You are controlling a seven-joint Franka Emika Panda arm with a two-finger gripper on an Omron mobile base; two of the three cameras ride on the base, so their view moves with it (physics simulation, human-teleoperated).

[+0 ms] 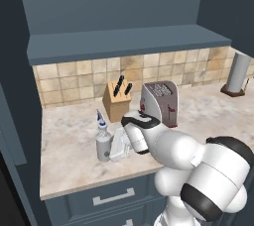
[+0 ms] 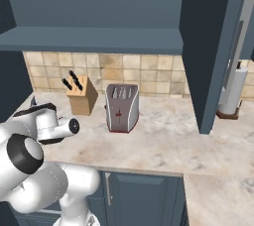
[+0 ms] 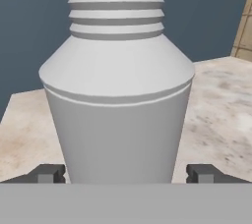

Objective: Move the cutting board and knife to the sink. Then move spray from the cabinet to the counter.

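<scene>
The spray (image 1: 103,143) stands upright on the counter (image 1: 69,165), near its front edge. It is a grey-white bottle with a blue-and-white nozzle. My gripper (image 1: 117,146) reaches it from the right, level with the bottle's body. In the hand view the spray (image 3: 118,110) is very close, and my gripper (image 3: 125,174) straddles its body. Both fingertips (image 3: 49,174) stand a little clear of the bottle's sides, so the gripper is open. The cabinet (image 1: 124,44) with its shelf ledge hangs above the counter. The cutting board, knife and sink are out of view.
A tan knife block (image 1: 117,101) and a silver toaster (image 1: 161,102) stand behind my arm by the tiled backsplash. A paper towel roll (image 1: 237,74) is at the far right. Slate-blue drawers (image 1: 114,197) run under the counter edge. A tall dark cabinet side (image 2: 213,46) bounds the right.
</scene>
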